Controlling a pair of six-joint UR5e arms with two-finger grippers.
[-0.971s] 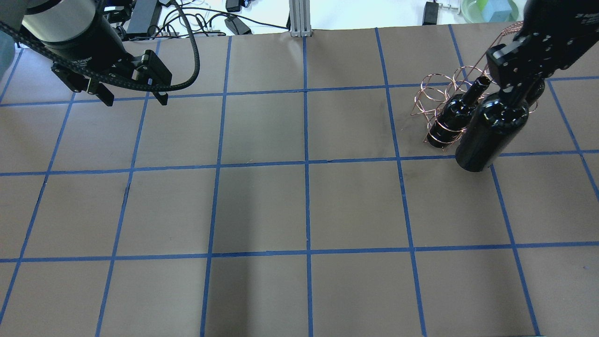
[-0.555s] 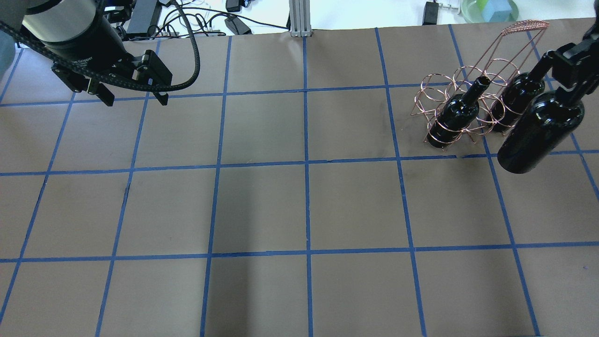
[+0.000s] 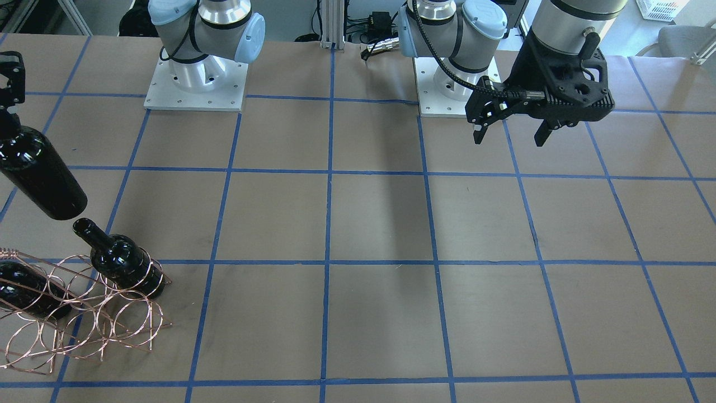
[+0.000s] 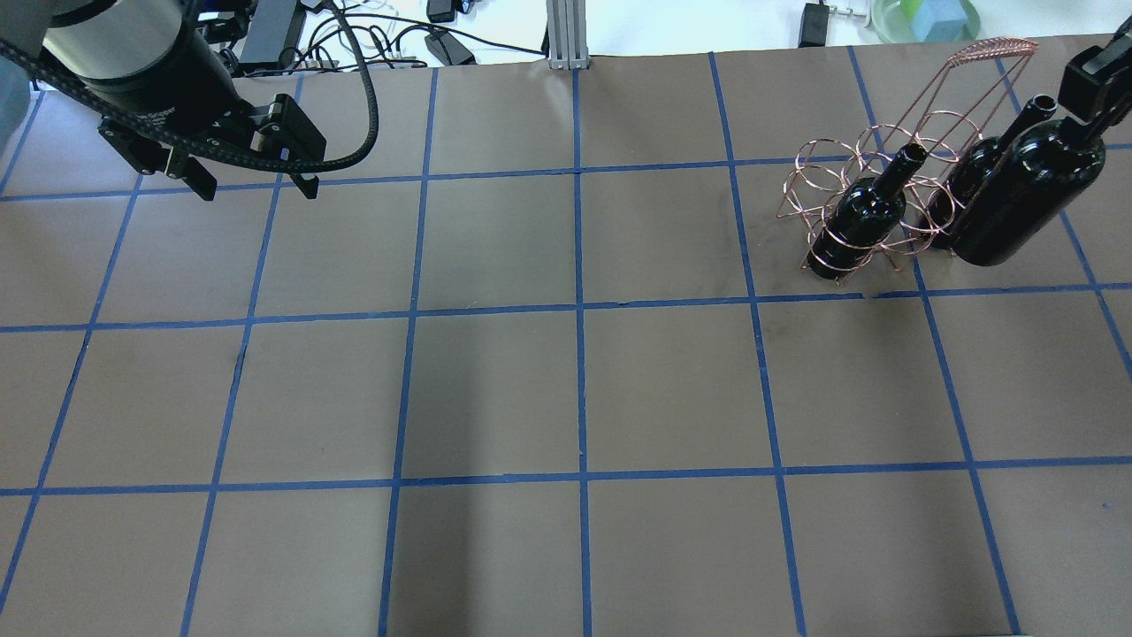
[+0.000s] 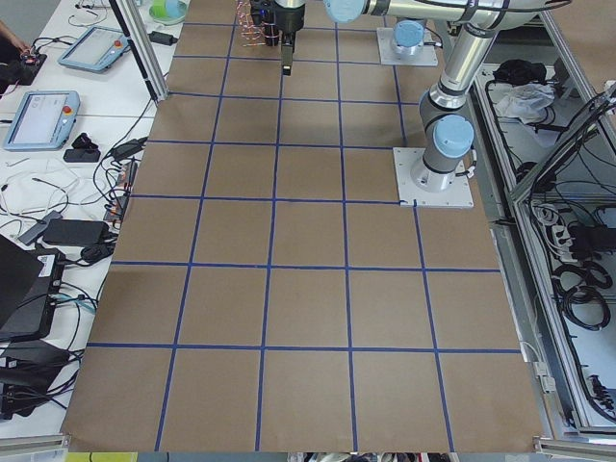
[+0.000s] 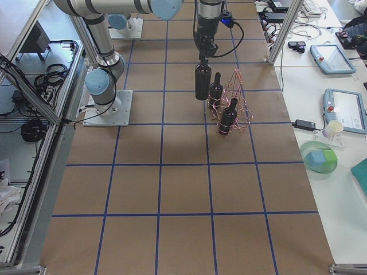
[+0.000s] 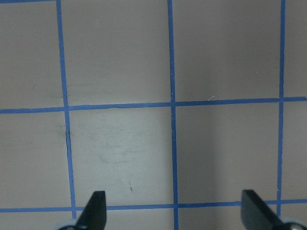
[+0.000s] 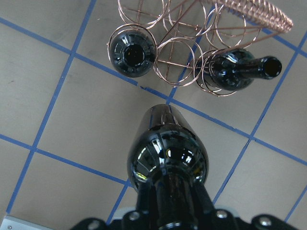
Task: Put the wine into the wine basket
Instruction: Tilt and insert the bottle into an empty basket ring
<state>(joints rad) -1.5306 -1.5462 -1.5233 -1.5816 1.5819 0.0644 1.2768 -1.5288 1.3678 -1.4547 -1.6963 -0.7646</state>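
Beside the wine basket (image 4: 871, 177), right claw (image 8: 170, 213) pinching the wine (image 4: 1017, 208) at its neck, left claw (image 4: 256, 188) spread wide.

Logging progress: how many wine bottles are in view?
3. The wine hangs by its neck from the right gripper; an inner bottle and an outer bottle sit in the wine basket. None seems hidden.

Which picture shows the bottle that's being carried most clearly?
Overhead exterior: the wine shows whole, held by the right pincer beside the wine basket. Right wrist view foreshortens it; front-facing crops it at the edge; right side view shows it small.
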